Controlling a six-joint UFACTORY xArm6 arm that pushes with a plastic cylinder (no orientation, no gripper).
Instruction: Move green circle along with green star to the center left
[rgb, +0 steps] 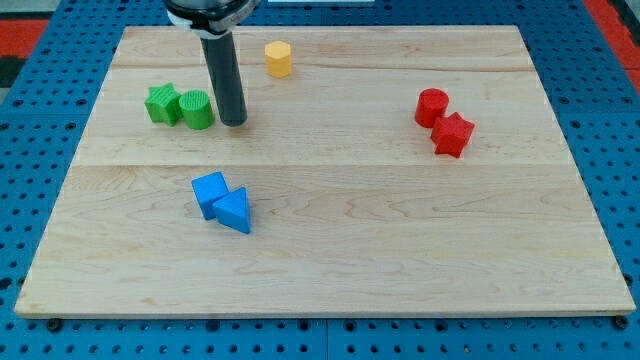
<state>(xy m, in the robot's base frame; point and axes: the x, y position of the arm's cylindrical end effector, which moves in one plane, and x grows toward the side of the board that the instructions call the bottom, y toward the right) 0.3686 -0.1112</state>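
Observation:
The green circle (197, 109) and the green star (161, 104) sit side by side, touching, at the upper left of the wooden board (330, 250); the star is on the circle's left. My tip (234, 123) rests on the board just to the right of the green circle, a small gap away from it. The dark rod rises from there to the view's top.
A yellow hexagon block (279, 59) lies near the top middle. A blue cube (209, 193) and a blue triangle (234, 211) touch each other left of centre. A red circle (432, 106) and a red star (453, 134) sit at the right.

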